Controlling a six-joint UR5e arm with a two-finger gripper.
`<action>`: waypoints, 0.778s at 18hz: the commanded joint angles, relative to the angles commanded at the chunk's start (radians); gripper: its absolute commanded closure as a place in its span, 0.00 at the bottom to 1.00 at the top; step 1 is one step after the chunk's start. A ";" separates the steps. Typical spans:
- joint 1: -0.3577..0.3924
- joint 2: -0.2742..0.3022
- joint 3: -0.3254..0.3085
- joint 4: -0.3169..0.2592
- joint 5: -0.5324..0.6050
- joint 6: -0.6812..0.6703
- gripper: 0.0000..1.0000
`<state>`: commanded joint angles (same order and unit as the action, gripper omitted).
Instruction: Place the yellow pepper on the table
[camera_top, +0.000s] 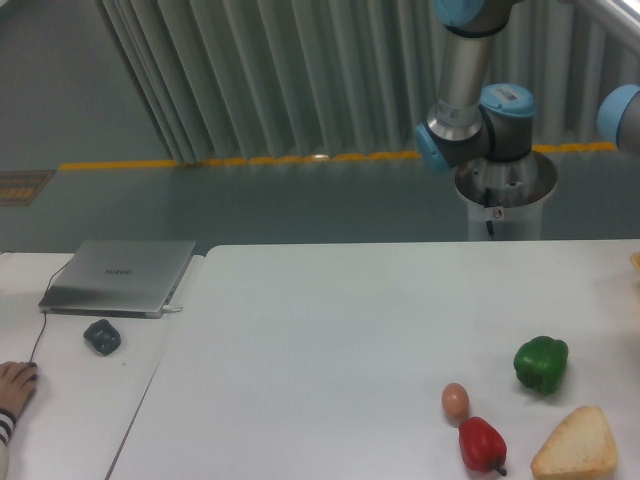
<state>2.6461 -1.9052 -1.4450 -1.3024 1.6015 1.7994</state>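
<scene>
The large white table (340, 320) fills the lower frame. The yellow pepper does not show clearly. Only a small yellowish sliver (636, 262) sits at the right edge of the frame above the table, and I cannot tell what it is. The arm's grey and blue joints (472, 125) stand behind the table's far edge at the upper right, with another blue joint (622, 115) at the right edge. The gripper itself is out of view, so its state and any load are hidden.
A green pepper (541, 363), a brown egg (455, 400), a red pepper (481, 443) and a wedge of bread (577, 446) lie at the table's front right. A smaller desk at left holds a grey laptop (120, 276) and a dark mouse (102, 336). A person's hand (15, 385) rests there.
</scene>
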 joint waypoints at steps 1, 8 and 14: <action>0.000 0.000 -0.003 0.003 0.000 0.002 0.00; 0.000 -0.003 -0.011 0.008 0.001 -0.015 0.00; 0.052 -0.002 -0.023 0.034 0.003 0.003 0.00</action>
<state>2.6981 -1.9067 -1.4680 -1.2686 1.6046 1.8024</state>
